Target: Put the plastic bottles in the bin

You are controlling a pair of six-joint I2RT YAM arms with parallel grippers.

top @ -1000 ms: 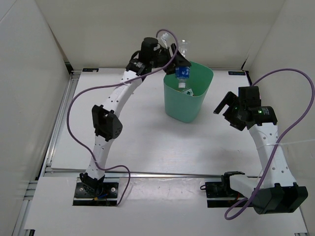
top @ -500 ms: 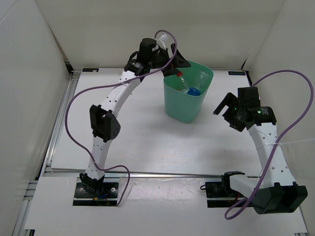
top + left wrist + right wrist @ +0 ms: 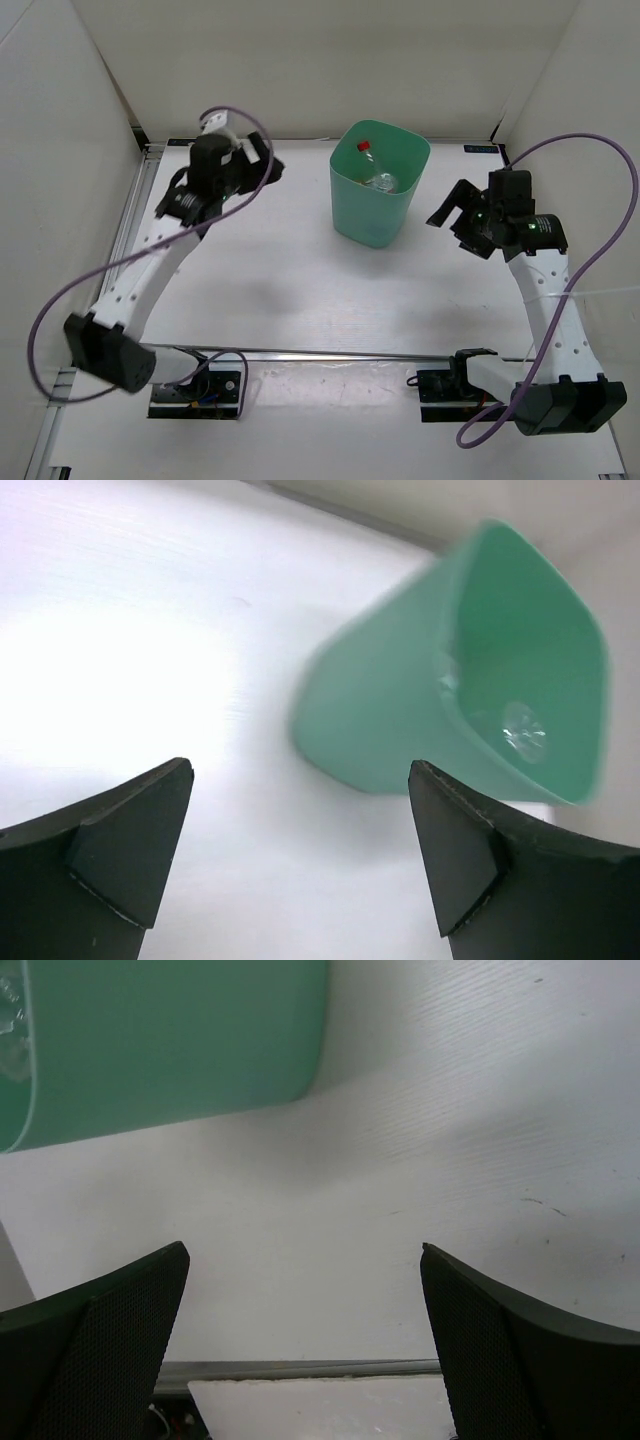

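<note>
White panel walls (image 3: 300, 60) close in the far side and both flanks. Below them lies a flat white worktop (image 3: 290, 270), with a metal rail (image 3: 121, 250) along its left edge.

The left arm (image 3: 150, 270) rises from its base at the near left and stretches to the far-left corner. The right arm (image 3: 550, 300) stands up along the right side. Purple cables (image 3: 236, 109) loop loosely off both arms, hanging out to the sides.

The mint-green bin (image 3: 375, 215) stands upright at the far middle of the worktop, between the two arms. A clear bottle (image 3: 375, 170) with a red cap leans inside it, cap toward the far-left wall. In the blurred left wrist view only a glint of clear plastic shows low in the bin. How many bottles lie there cannot be told.

The left fingers (image 3: 120, 860) are released, spread wide and hold nothing. They point across at the bin from well to its left, and white worktop lies between them and its wall. The right fingers (image 3: 110, 1340) are likewise spread and hold nothing. They sit near the bin's right side and aim at the worktop at its foot, with the green wall filling the upper left of the right wrist view.
</note>
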